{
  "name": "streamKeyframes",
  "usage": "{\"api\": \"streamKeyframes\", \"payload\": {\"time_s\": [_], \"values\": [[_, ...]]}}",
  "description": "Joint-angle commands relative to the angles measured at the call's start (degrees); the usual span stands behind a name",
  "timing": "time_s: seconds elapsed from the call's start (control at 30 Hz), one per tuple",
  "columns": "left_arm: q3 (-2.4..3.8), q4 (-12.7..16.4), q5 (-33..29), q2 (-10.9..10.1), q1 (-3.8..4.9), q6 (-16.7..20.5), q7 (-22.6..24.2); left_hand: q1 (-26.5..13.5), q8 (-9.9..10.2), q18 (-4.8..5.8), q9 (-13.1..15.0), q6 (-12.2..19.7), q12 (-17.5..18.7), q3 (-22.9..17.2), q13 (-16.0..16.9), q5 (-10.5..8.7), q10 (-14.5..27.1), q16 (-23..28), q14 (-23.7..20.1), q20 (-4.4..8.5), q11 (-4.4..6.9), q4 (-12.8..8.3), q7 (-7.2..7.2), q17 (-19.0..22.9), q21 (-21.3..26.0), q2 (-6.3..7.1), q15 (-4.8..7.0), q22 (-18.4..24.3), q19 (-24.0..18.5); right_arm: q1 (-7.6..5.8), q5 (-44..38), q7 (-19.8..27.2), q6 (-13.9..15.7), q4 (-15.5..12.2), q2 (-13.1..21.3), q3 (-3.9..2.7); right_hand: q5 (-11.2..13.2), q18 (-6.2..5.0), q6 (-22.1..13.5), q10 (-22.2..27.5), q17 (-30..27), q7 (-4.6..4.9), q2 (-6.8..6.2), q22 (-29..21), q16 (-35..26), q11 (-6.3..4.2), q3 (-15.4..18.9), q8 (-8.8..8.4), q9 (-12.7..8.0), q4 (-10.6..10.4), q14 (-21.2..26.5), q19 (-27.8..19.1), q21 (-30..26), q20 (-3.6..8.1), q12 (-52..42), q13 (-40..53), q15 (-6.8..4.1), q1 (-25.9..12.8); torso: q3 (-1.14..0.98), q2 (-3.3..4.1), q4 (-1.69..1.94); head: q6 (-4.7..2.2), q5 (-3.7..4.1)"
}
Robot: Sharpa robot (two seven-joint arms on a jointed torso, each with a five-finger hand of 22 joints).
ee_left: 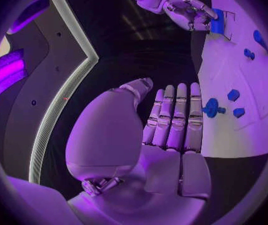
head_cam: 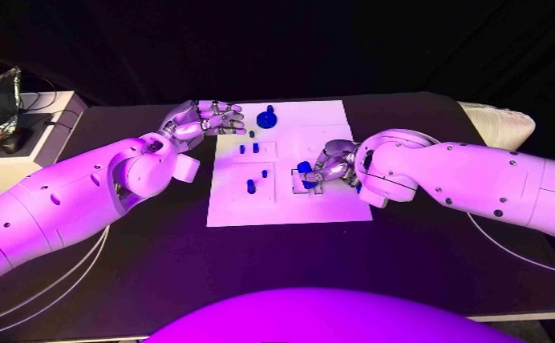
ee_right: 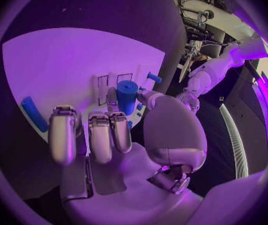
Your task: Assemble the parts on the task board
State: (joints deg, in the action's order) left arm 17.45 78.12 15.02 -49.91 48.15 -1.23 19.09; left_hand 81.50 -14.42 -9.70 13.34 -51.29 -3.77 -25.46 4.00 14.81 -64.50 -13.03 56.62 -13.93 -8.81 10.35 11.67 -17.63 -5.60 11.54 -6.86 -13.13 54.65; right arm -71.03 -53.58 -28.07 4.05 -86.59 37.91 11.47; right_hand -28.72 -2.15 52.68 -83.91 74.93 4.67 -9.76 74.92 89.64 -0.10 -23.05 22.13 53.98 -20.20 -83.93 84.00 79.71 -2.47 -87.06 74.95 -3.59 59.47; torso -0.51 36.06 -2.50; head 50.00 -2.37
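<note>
My left arm (head_cam: 81, 191) comes in low across the table; its silver many-fingered left hand (head_cam: 206, 121) is held out flat, fingers (ee_left: 174, 116) straight and side by side, nothing in it. My right arm (head_cam: 463, 179) is bent inward, the silver right hand (head_cam: 330, 165) palm-down, thumb and fingers (ee_right: 100, 135) closed around a blue cylindrical part (ee_right: 126, 96).

The flat white rectangular task board (head_cam: 289, 199) lies at the centre of the black worktop (head_cam: 382, 263). The silver left hand (head_cam: 203, 123) sits at the board's far left edge. The silver right hand (head_cam: 330, 168) is held above the board's right half, around a small blue cylindrical part (head_cam: 304, 167). A round blue disc part (head_cam: 267, 119) stands near the far edge, with two small blue pegs (head_cam: 248, 148) nearer and another blue peg (head_cam: 251, 187) nearer still.
</note>
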Motion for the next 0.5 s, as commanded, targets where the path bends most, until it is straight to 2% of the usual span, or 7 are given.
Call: {"api": "streamKeyframes", "payload": {"time_s": [0.03,0.5], "values": [[0.05,0.18,-0.4,0.02,-0.01,-1.0,0.25,-0.34,0.37,-0.71,-0.04,0.24,0.14,-0.05,-0.08,-0.25,0.06,0.37,0.02,-0.29,-0.12,0.31,0.08,-0.05,0.18,-0.04,-0.33,0.05,0.11,0.14,-1.43,0.05,-0.4,0.07,-0.2,0.01,0.32,0.18,0.77,-3.77,15.07,-0.44,0.08,12.45,0.36,0.01,-8.48,-0.12,0.05,8.4,-6.07,3.34,-0.36,0.17,0.28,12.05,-0.14,-0.66,-0.04,0.01,-0.02,0.0,-0.17],[0.05,0.24,-0.41,-0.13,0.0,-1.03,0.12,-0.34,0.37,-0.71,-0.04,0.24,0.14,-0.05,-0.08,-0.25,0.06,0.37,0.02,-0.29,-0.12,0.31,0.08,-0.05,0.18,-0.04,-0.33,0.05,0.11,0.27,-1.8,0.02,-1.45,0.3,-0.62,0.01,1.58,0.19,0.91,-3.74,15.07,-0.39,-0.24,12.47,0.36,0.08,-8.41,-0.29,0.18,8.48,-6.07,3.34,-0.3,0.11,0.33,12.02,-0.08,-1.58,-0.01,0.0,-0.01,0.0,-0.46]]}}
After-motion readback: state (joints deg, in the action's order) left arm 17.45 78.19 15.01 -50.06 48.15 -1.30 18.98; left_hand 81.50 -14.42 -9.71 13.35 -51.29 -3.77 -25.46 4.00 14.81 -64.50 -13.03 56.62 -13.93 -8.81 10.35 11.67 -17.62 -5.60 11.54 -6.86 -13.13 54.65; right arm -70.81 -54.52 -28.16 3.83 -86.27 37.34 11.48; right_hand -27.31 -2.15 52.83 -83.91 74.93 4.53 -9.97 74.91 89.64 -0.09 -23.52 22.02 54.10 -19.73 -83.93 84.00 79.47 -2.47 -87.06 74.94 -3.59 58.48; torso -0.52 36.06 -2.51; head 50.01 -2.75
